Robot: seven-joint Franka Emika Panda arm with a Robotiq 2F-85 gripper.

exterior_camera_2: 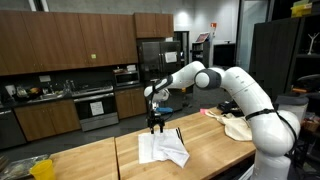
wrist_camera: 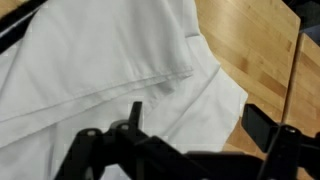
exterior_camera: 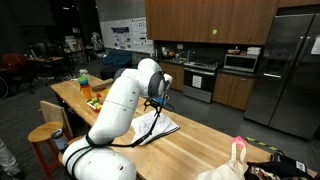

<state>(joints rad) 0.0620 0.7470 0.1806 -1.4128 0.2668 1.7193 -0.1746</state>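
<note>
The fingers (exterior_camera_2: 153,126) stand wide apart and hold nothing. They point down at a slant and hang just above a white cloth (exterior_camera_2: 163,148), not touching it. In both exterior views the cloth lies directly below the fingers, and in one it stretches away from them to one side (exterior_camera: 158,128). It lies crumpled and partly folded on the wooden table (exterior_camera_2: 90,160).

In the wrist view the cloth (wrist_camera: 100,70) fills most of the picture beyond the fingers (wrist_camera: 265,130), which show as dark shapes on either side. A hemmed edge runs across it ahead of the fingers, one layer lying over another. Bare table (wrist_camera: 250,50) shows past the cloth's edge, on the side of the right-hand dark shape.

Dark stripes run along an edge of the cloth, near the fingers. In an exterior view the white arm (exterior_camera: 115,105) rises from the near end of the table and bends over to the fingers (exterior_camera: 160,101).

Well apart from the fingers, beyond the arm, a stack of coloured cups (exterior_camera: 83,77) stands at the far end of the table. A wooden stool (exterior_camera: 45,134) stands beside the table. A beige bag (exterior_camera_2: 236,126) lies on the table near the arm's base, well away from the fingers.
</note>
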